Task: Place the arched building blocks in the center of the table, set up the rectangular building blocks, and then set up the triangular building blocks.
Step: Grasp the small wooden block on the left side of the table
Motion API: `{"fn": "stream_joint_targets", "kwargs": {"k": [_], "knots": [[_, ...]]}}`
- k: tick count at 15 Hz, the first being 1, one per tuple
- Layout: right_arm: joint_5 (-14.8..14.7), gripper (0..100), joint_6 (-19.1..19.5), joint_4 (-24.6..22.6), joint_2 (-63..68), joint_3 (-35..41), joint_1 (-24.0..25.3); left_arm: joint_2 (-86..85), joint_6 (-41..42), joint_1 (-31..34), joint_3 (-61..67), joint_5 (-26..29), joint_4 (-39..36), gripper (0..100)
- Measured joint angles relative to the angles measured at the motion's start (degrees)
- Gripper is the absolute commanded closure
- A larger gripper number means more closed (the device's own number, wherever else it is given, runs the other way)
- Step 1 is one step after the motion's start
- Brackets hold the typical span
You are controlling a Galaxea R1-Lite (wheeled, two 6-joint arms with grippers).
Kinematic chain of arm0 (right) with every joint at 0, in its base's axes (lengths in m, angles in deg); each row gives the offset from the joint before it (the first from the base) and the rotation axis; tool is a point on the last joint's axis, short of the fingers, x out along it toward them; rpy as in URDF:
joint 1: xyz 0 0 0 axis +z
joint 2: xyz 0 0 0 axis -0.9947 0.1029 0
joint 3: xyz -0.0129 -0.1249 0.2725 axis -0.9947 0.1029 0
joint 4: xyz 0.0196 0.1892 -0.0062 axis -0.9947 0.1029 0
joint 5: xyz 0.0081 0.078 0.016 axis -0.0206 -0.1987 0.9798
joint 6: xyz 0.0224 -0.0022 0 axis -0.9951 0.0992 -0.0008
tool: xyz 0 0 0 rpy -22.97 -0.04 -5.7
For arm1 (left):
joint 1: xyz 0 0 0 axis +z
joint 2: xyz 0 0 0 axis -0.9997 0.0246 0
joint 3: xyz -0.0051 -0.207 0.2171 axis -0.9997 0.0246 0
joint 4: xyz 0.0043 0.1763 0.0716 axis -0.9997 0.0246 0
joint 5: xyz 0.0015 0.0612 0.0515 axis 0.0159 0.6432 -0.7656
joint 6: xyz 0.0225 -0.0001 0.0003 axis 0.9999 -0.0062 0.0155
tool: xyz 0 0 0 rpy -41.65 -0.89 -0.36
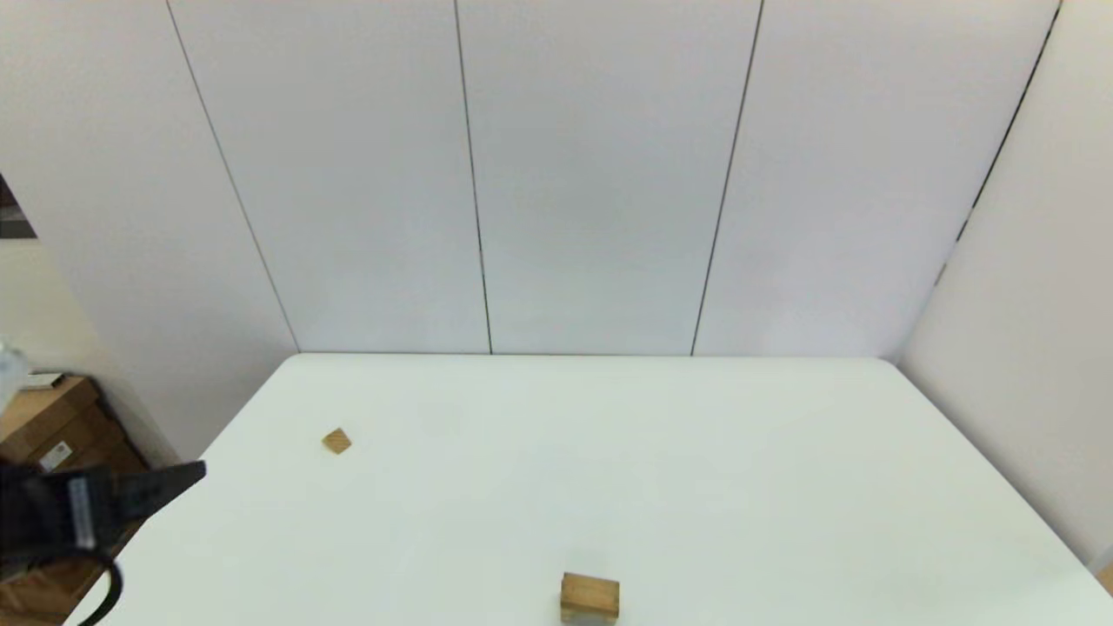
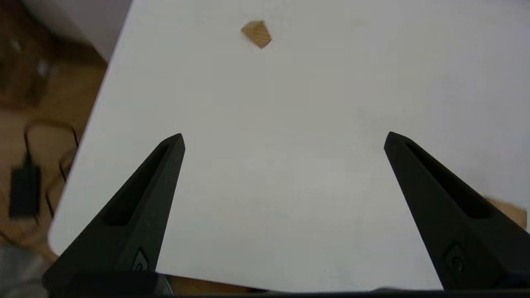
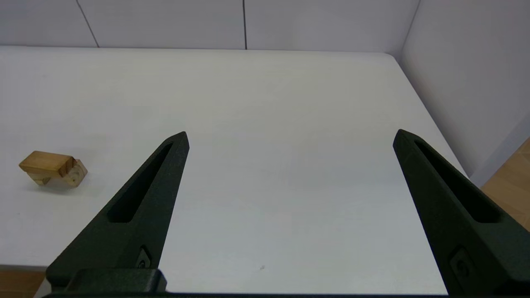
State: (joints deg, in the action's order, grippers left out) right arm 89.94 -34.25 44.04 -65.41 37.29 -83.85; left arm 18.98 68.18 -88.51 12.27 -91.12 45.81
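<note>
1. White-panelled walls back the table (image 1: 609,452).
2. The slab (image 1: 590,591) sits on the arch (image 3: 74,176) at the near edge; the wedge (image 1: 336,441) lies near the left edge.
3. The left gripper (image 2: 283,140) hangs spread and empty at the near-left corner; the right gripper (image 3: 290,138), also released, hovers off the near edge.
4. A careless approach could skid the wedge off.

The triangular block (image 1: 336,441) lies far left on the bench (image 1: 696,487); the rectangular block (image 1: 590,591) rests atop the arched block (image 1: 589,616) at the near edge.

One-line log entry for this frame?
left claw open, near triangular block | right claw open, idle | rectangular block on arched block
</note>
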Motion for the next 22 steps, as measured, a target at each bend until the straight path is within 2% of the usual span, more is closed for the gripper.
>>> {"fn": "stream_joint_targets", "kwargs": {"k": [5,10,15,22], "knots": [[0.00,0,0.00,0.00,0.05,0.00,0.00,28.90,-19.42,-2.24,-15.09,-5.21,-1.23,0],[0.00,0,-0.02,0.00,0.05,0.00,0.00,46.97,-35.06,-2.71,-30.76,-7.28,5.81,0],[0.00,0,0.00,0.00,0.06,0.00,0.00,58.90,-40.92,-2.28,-44.57,-4.91,14.97,0],[0.00,0,-0.02,-0.02,0.09,0.00,0.00,71.05,-43.07,1.57,-57.82,-4.55,21.09,0]]}}
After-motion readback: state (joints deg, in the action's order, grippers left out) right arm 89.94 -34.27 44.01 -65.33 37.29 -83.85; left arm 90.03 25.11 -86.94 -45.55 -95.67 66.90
